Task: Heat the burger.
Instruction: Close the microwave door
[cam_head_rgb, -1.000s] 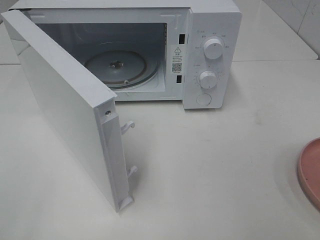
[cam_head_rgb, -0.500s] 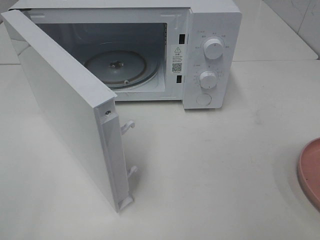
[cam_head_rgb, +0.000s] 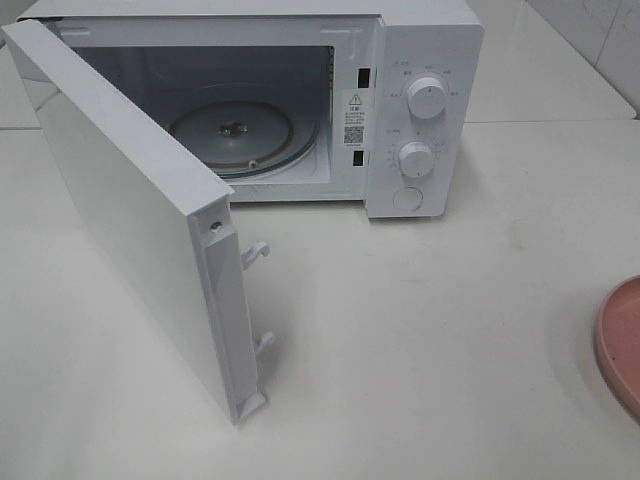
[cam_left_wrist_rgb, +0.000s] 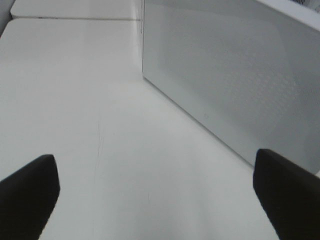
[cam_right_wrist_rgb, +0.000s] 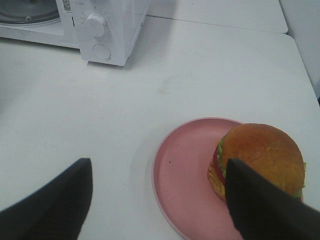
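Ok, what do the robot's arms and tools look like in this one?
Only the fingers show, in the wrist views. The left tool has two matte black, blunt, wedge-shaped fingers; the right tool has the same plain black fingers. No cables, markings or arm links are visible, and the high view shows no arm.

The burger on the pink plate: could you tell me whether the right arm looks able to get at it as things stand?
Probably yes: the right claw hangs open just above the burger, with nothing between them.
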